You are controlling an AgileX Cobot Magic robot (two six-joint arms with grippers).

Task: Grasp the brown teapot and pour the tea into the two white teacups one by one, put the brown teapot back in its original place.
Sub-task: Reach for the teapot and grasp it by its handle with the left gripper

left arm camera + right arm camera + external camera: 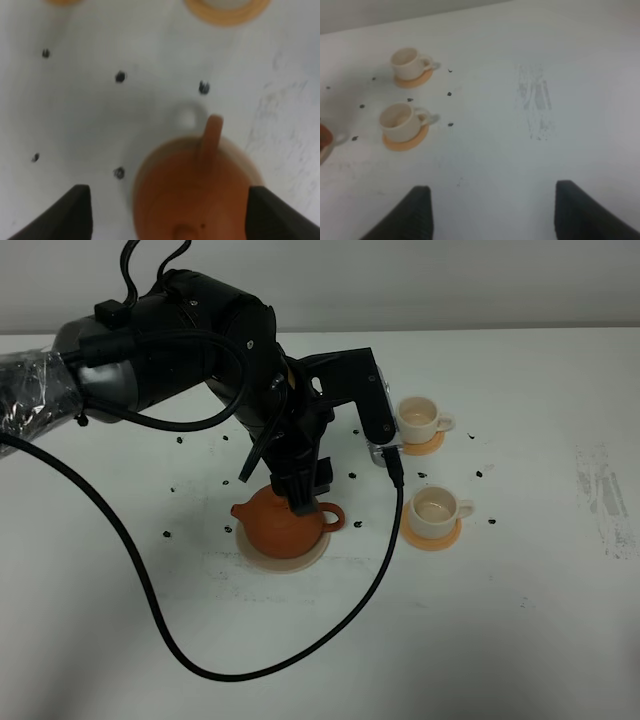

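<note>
Grasping seems the step in hand: left claw (pixel 169 192) hangs wide open and empty, squat terracotta-orange clay teapot (pixel 285 525) directly beneath it, seated on flat pale beige disc (pixel 262 557). Next it must descend, close on the pot, lift without tilting.

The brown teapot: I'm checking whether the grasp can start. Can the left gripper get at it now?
Probably yes. The left gripper hangs right above the brown teapot, jaws open either side of its body, with nothing between them and it. The nearest white teacup stands clear, off to one side.
</note>
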